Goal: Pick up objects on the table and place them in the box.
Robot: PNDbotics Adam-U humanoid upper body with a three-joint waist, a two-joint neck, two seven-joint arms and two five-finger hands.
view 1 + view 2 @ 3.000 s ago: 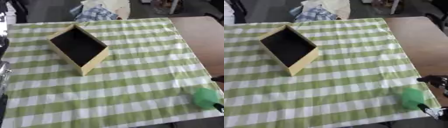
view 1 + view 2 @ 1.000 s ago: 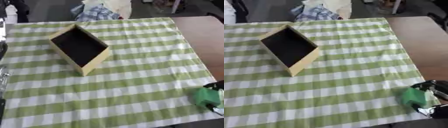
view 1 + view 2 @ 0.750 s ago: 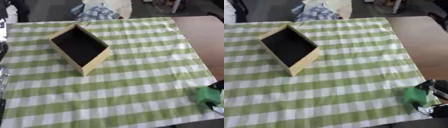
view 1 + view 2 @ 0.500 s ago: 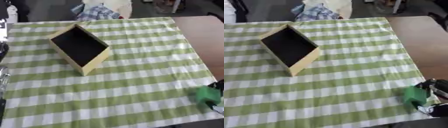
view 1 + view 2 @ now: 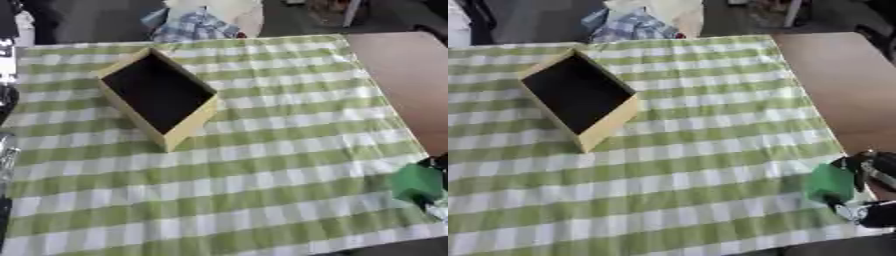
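Fig.: right hand [image 5: 866, 192] at the near right corner of the green-checked cloth [image 5: 702, 150], fingers and thumb curled round a green object [image 5: 829, 184], which sits between them at the cloth's edge; whether it is lifted off the cloth can't be told. Left hand partly in view at the left edge. Open yellow box [image 5: 579, 97], dark inside and apparently empty, lies well apart from the hand, up and to its left. Step in hand, by judgement: carry obj. to box. To do well: lift clear of cloth first so fabric isn't dragged, travel diagonally up-left, centre obj. over the opening w/ margin from the near wall, then release low.
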